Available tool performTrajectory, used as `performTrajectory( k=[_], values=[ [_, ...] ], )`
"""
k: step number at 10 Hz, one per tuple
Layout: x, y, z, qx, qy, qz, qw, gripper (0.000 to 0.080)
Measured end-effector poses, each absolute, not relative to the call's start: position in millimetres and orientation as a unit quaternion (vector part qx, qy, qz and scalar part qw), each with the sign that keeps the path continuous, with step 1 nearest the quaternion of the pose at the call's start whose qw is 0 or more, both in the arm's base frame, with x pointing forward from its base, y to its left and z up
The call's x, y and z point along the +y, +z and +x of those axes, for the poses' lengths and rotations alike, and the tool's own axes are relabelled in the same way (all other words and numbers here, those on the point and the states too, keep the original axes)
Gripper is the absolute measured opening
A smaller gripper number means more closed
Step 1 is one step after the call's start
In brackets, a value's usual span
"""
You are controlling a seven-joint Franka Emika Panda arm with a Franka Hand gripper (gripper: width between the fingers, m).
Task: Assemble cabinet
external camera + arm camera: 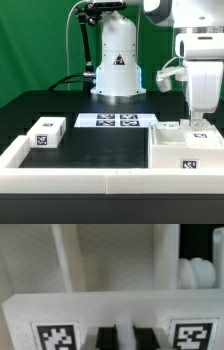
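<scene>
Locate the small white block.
The small white block sits at the exterior view's left, just left of the marker board, far from the cabinet body.

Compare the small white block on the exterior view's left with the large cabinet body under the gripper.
The block is small and compact; the cabinet body is much wider and open on top. The block stands alone; the gripper hangs at the body. Both are white with black-and-white tags.

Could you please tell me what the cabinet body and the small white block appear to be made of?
The cabinet body looks like matte white plastic, perhaps painted wood: uniform colour, dull sheen, no grain. The small white block looks the same. Its black-and-white tag seems to be a flat printed sticker, though the view is too coarse to confirm.
</scene>
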State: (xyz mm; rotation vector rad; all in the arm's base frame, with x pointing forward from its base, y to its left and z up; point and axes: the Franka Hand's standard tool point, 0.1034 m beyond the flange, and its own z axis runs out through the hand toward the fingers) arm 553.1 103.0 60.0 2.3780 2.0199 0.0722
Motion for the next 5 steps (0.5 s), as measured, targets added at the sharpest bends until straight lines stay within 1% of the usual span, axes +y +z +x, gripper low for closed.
performTrajectory(
  k=[5],
  values=[
    [101.3, 60.5, 557.4, 0.646, 0.018, 0.763, 0.009, 0.007]
  ],
)
